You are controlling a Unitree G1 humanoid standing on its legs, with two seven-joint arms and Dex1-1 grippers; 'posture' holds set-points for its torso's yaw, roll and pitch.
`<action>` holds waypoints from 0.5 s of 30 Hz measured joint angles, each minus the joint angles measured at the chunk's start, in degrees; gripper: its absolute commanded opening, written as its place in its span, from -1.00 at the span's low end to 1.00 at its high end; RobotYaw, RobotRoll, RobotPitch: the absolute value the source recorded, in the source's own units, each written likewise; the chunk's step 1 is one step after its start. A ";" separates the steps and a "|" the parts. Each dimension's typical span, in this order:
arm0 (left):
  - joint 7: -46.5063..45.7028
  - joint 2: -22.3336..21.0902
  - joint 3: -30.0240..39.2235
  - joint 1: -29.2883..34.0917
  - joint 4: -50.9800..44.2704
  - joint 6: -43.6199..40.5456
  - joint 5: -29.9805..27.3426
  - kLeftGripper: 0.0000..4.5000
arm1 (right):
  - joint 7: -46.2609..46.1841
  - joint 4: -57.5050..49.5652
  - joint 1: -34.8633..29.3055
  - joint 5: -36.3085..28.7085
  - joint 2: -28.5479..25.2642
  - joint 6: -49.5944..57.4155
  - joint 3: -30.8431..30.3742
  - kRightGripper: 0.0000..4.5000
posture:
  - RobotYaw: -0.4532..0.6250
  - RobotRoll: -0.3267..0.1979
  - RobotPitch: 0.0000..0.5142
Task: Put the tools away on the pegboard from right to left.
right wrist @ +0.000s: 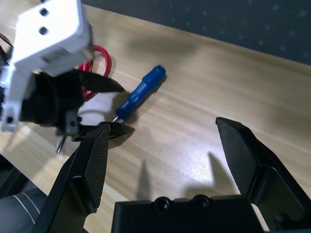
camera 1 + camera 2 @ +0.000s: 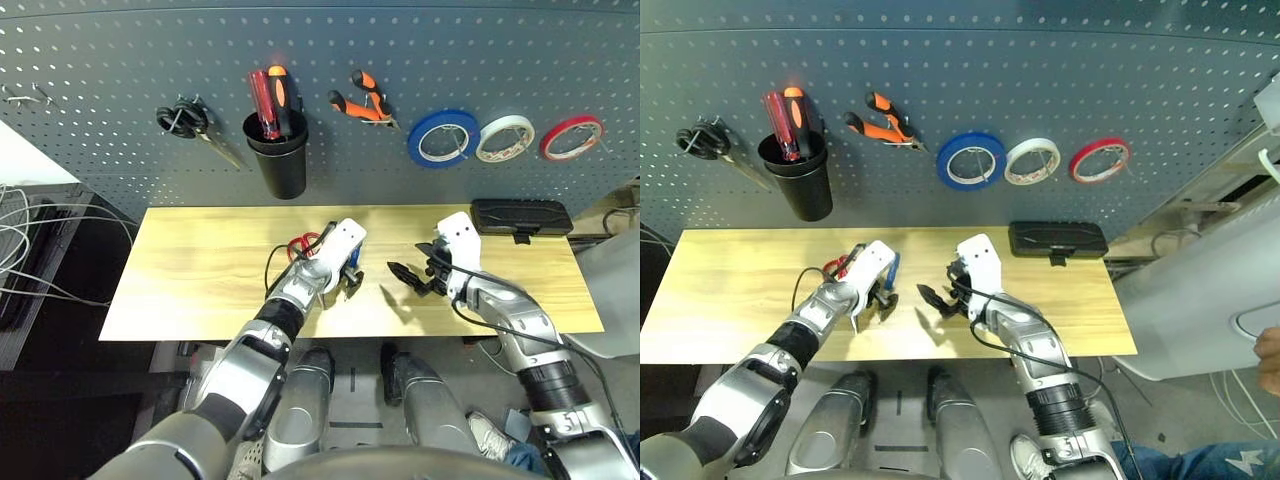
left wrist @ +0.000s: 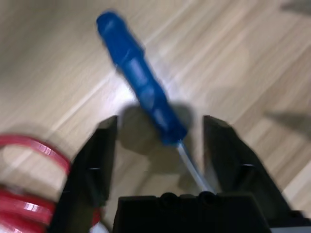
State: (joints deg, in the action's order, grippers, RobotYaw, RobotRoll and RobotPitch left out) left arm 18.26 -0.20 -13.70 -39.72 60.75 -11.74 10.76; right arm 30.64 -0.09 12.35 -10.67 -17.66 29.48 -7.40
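The blue-handled screwdriver (image 3: 141, 82) lies flat on the wooden table (image 2: 200, 270). My left gripper (image 3: 158, 133) is low over it and open, with a finger on each side of the spot where handle meets shaft, neither touching. Red-handled scissors (image 2: 300, 245) lie just to the left of that gripper. To its right, my right gripper (image 2: 408, 275) hovers open and holds nothing. On the pegboard (image 2: 120, 60) hang the orange-and-black pliers (image 2: 362, 102) and the blue tape roll (image 2: 442, 137).
A black cup (image 2: 277, 155) on the board holds a red-handled and an orange-and-black-handled screwdriver. Black-handled scissors (image 2: 185, 122) hang at the left, with white tape (image 2: 505, 137) and red tape (image 2: 571, 137) at the right. A black case (image 2: 520, 215) lies at the table's back right.
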 measured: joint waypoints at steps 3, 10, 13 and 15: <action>-0.40 1.18 1.46 -0.40 0.97 3.46 -0.62 -0.35 | -0.12 -0.01 -0.02 0.01 -1.11 0.03 0.41 1.00 | -0.11 0.25 -0.09; 0.59 -1.39 3.80 3.87 -9.98 17.01 -2.93 -0.99 | 0.00 -0.35 -0.64 0.01 -2.54 -0.41 1.63 1.00 | -0.08 0.25 -0.14; 0.55 -4.42 4.39 10.61 -18.67 22.80 -3.80 -0.99 | 0.58 -0.66 -0.85 0.02 -3.75 -0.92 1.80 1.00 | -0.06 0.25 -0.16; 0.54 -6.63 5.00 15.28 -24.32 24.85 -4.15 -0.99 | 1.26 -0.80 -0.76 0.00 -4.35 -1.08 1.88 1.00 | -0.04 0.25 -0.16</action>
State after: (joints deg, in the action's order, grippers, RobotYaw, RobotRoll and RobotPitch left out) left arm 18.80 -6.83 -8.70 -24.43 36.43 13.12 6.61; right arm 31.91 -0.88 11.59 -10.66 -22.01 28.40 -5.52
